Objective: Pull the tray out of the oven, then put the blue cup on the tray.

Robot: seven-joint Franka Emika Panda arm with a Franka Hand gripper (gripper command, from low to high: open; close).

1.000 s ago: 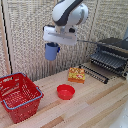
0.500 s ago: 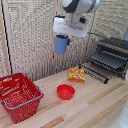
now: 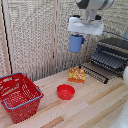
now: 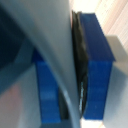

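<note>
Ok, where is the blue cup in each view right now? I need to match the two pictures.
Exterior view: the blue cup hangs in the air under the gripper, above the table, towards the exterior view's left of the oven.
Wrist view: the blue cup fills most of the frame, blurred and very close.
Shared landmark: the cup itself; the wrist view shows little else.

A pale wooden table (image 3: 95, 107) of long planks carries everything here. Toward the exterior view's left sits a red basket (image 3: 19, 95) with a blue rim band. Near the middle rests a small red bowl (image 3: 65, 91), and just behind it an orange-and-yellow box (image 3: 76, 75) (its print is too blurred to read). At the exterior view's right stands the oven (image 3: 112, 54), door folded down onto the wood.
</note>
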